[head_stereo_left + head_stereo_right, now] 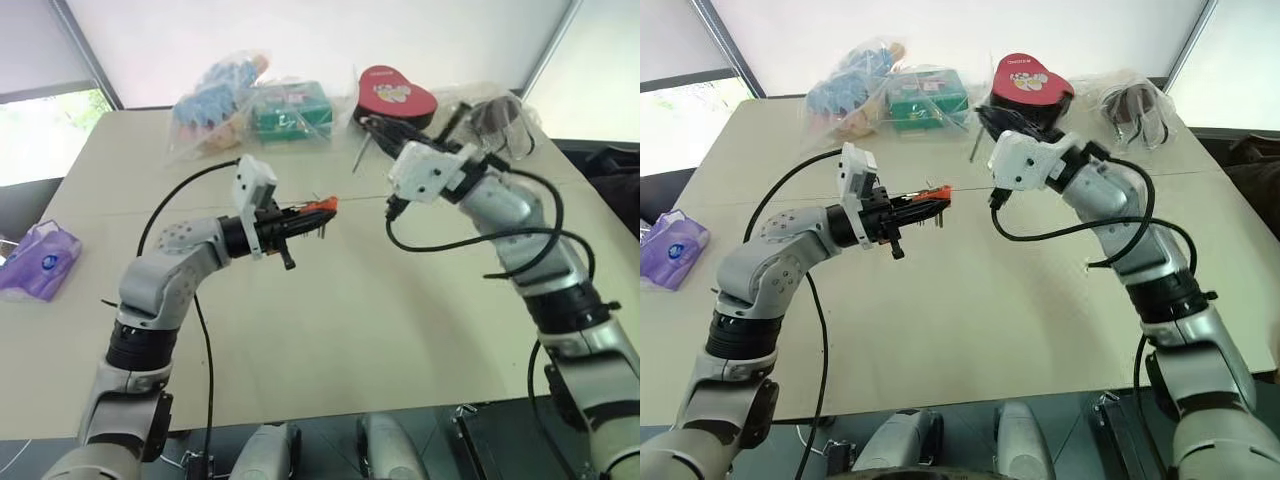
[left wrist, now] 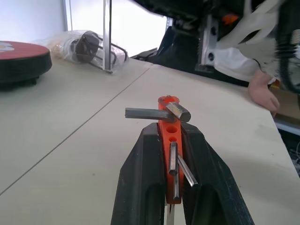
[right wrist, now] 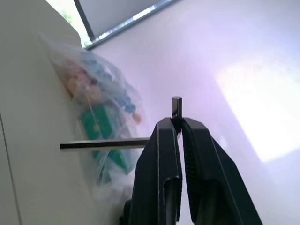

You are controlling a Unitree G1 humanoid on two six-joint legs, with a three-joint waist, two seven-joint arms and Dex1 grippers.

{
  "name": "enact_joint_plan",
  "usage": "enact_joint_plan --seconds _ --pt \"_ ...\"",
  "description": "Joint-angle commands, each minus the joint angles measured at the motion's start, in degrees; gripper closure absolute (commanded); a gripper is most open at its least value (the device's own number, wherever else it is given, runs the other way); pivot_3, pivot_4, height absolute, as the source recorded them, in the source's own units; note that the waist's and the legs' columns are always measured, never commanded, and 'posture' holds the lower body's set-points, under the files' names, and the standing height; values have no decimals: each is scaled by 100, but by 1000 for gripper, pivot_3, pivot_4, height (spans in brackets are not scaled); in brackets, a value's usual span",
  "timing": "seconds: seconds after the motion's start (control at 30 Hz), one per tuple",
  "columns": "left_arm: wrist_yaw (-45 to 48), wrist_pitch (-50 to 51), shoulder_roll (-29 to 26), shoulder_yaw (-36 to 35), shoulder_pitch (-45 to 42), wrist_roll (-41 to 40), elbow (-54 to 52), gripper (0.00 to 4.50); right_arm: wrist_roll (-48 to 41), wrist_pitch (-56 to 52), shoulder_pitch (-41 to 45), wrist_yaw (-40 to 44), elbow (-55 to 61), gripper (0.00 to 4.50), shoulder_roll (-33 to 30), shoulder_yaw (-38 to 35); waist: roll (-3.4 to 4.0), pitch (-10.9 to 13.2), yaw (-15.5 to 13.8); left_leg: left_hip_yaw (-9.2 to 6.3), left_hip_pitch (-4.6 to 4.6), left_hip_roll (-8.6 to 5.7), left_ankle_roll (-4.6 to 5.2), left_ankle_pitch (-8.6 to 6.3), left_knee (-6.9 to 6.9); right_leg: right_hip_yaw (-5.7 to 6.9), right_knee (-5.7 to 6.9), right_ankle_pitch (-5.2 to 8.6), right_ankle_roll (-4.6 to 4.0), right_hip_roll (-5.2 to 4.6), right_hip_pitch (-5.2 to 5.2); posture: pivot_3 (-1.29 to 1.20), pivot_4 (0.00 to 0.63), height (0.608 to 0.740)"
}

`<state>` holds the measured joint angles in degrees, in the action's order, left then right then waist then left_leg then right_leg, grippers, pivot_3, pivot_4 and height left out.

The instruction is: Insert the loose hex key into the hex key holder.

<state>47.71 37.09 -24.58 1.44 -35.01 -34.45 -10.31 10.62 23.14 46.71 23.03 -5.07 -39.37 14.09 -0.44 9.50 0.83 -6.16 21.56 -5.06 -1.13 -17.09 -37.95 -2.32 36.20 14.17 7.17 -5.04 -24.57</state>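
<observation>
The orange hex key holder (image 2: 168,136) is clamped between the black fingers of my left gripper (image 2: 168,129), held above the table's middle. Several dark keys stick out of it, one bent sideways at its tip. In the head views the holder (image 1: 312,208) points toward my right arm. My right gripper (image 3: 180,123) is shut on the loose hex key (image 3: 103,144), pinching it near the bend; the long arm sticks out sideways. From the head view that key (image 1: 360,156) shows as a thin rod in front of the red box, raised and to the right of the holder.
At the table's far edge lie a red heart-shaped box (image 1: 395,95), a green box in plastic (image 1: 290,110), a bag of colourful items (image 1: 212,105) and a clear bag (image 1: 498,120). A purple packet (image 1: 35,260) lies at the left edge. A person's hand (image 2: 262,91) rests at the table's side.
</observation>
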Motion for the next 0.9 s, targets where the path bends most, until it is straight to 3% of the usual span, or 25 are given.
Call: enact_joint_plan --seconds 0.03,0.33,0.9 --pt "140 -52 -53 -48 -223 -57 21 4500 130 1247 288 116 -333 4490 -54 -108 -2 1 -4 1 1 -1 0 0 -1 -1 -1 0 0 -1 0 0 150 740" --pt "290 -135 -123 -162 -365 -16 277 4500 115 2110 354 268 -599 4490 21 -280 -2 1 14 0 0 0 0 0 -2 -1 1 0 0 1 -1 0 150 740" --pt "381 -266 -131 -96 -413 72 401 4500 75 2178 265 440 -410 4490 72 -376 -2 1 8 0 0 0 0 0 -3 -1 1 0 0 0 -1 0 150 740"
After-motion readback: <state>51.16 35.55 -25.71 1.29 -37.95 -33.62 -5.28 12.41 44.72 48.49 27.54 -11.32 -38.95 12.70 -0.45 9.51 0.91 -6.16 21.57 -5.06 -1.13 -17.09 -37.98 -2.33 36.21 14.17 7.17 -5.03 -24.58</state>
